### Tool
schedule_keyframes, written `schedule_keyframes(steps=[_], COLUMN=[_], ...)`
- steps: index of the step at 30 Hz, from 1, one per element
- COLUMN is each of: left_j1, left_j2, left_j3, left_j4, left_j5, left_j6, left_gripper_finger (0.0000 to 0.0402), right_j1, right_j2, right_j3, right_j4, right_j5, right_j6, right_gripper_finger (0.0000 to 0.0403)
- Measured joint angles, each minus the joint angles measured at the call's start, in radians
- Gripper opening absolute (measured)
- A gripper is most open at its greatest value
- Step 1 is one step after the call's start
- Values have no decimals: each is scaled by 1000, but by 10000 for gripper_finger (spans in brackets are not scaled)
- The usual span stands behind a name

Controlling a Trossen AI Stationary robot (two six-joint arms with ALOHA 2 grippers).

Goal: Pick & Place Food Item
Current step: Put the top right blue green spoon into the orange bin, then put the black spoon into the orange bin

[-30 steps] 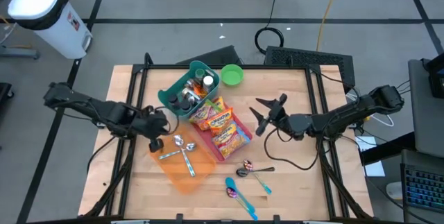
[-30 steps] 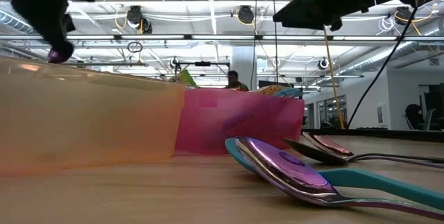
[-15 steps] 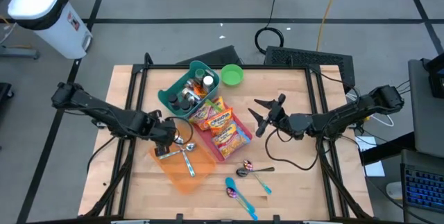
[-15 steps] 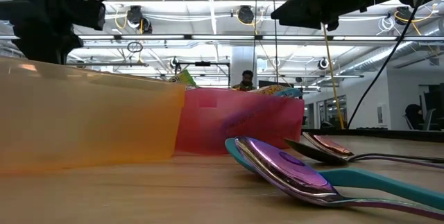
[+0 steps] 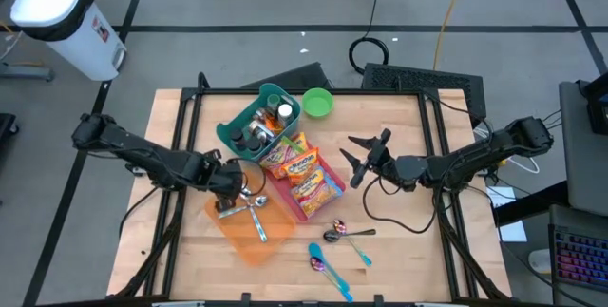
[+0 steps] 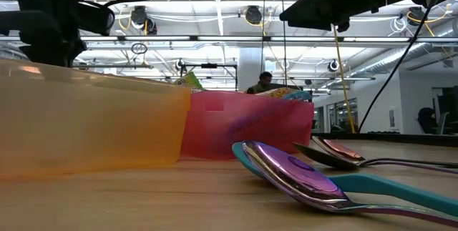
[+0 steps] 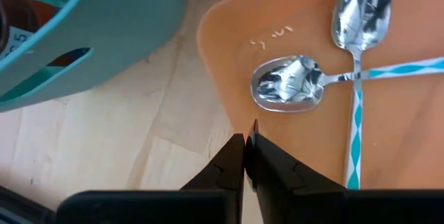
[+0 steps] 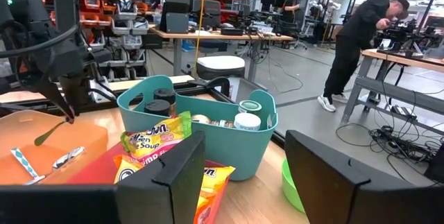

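High view: wooden bench carries a teal basket of jars and bottles, a green bowl just beside its far corner, a pink tray with soup packets, and an orange tray touching the pink one. Two metal spoons lie crossed in the orange tray. Four more spoons lie loose on the bench nearer the front edge. Left pincer sits over the orange tray's far corner, near the teal basket. Right pincer hangs just beside the pink tray, on its right side, fingers spread, nothing between them.

Low view: orange tray wall and pink tray wall side by side; purple-bowled spoon with teal handle in front. Both arms dark overhead.

Left wrist view: left pincer pressed together, only a thin slit between the tips, pinching a spoon. Tips sit at the orange tray's rim; another spoon's bowl lies just beyond, apart from them.

Right wrist view: right pincer spread wide, empty. Soup packets lie ahead in front of the teal basket. A person bends over a desk in the room behind.
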Motion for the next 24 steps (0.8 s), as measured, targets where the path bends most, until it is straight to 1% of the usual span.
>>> schedule_keyframes(steps=[2, 6, 12, 15, 19, 21, 22, 24], left_j1=[6, 16, 22, 23, 22, 22, 23, 22], left_j2=[0, 0, 0, 0, 0, 0, 0, 0], left_j3=[0, 0, 0, 0, 0, 0, 0, 0], left_j4=[0, 0, 1, 7, 48, 84, 101, 137], left_j5=[-10, -55, -61, -62, -76, -91, -91, -91], left_j6=[-5, -16, 10, 22, 13, 15, 24, 43], left_gripper_finger=[50, 103, 178, 201, 217, 220, 220, 219], right_j1=[0, 0, 0, 0, 3, 7, 7, 8], right_j2=[0, 0, 0, 0, 0, 0, 0, 0], right_j3=[0, 0, 0, 0, 0, 0, 0, 0], right_j4=[0, 0, -5, -8, -8, -8, -8, -12], right_j5=[0, 0, 0, 0, -10, -66, -119, -260], right_j6=[0, 0, -1, -2, 26, 63, 77, 100], right_gripper_finger=[190, 192, 192, 190, 191, 194, 196, 201])
